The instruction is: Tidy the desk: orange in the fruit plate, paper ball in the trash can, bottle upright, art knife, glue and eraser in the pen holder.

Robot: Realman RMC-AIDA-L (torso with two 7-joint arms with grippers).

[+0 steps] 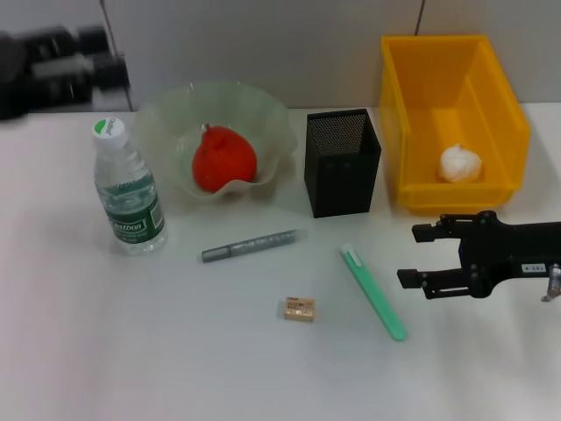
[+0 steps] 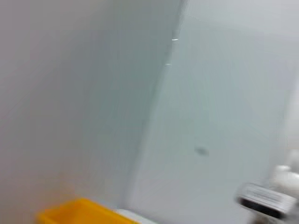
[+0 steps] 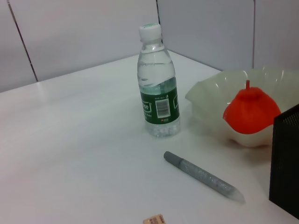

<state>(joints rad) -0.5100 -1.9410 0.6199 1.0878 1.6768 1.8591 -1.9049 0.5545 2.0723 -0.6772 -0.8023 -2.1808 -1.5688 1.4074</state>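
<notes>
Head view: orange [image 1: 224,159] sits in fruit plate [image 1: 175,114], paper ball [image 1: 461,164] in trash can [image 1: 412,132], bottle [image 1: 128,188] stands far left; right gripper [image 1: 419,256] hovers near right w/ fingers wide open, holding nothing. Left gripper [image 1: 53,66] is far left, can't tell its fingers. Right wrist view: eraser [image 3: 154,220] lies on tabletop [image 3: 70,154] near gray pen [image 3: 203,176], by pen holder [image 3: 285,163].

Bare table [image 1: 219,351] surrounds the eraser [image 1: 299,308]; green knife [image 1: 374,292] nearby.
</notes>
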